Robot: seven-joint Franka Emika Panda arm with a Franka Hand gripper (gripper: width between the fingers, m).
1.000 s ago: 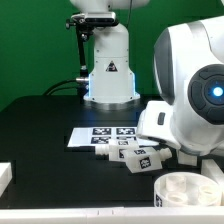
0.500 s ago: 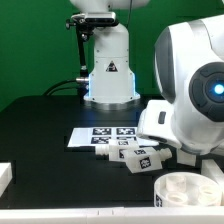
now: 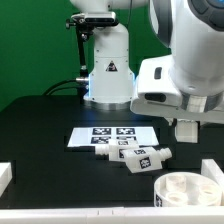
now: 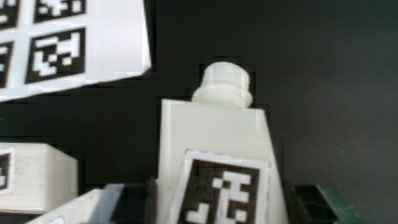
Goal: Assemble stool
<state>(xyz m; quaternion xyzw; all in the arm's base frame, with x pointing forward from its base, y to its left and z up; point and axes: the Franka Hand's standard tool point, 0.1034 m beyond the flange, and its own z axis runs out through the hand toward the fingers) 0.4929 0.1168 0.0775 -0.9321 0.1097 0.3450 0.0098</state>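
- Comparing with half a second ago: the white robot arm (image 3: 185, 60) has swung up and back. Its bulky joint still fills the exterior view's upper right, and the pale two-finger claw (image 3: 187, 134) now hangs a little higher at 3 o'clock of that view, over the black counter (image 3: 45, 125).
- Parts unmoved: the group of chunky rectangular white plastic legs (image 3: 140, 158) with black-and-white square tags lies where it did, at 5 to 6 o'clock from the flat white marker board (image 3: 82, 138). The round, shallow rimmed white plastic seat (image 3: 172, 190) sits apart at 5 o'clock of the view, with no leg fitted.
- Claw state: partly closed, on a held leg. The wrist view shows one tagged leg (image 4: 217, 140), peg end leading, held between the fingers with dark counter on either side.
- This is not a leg of the group, but a separate one.
- Judgement: nothing is assembled yet. The repositioning reads as the lift after a first pick, and the next move calls for a steady carry to the seat.
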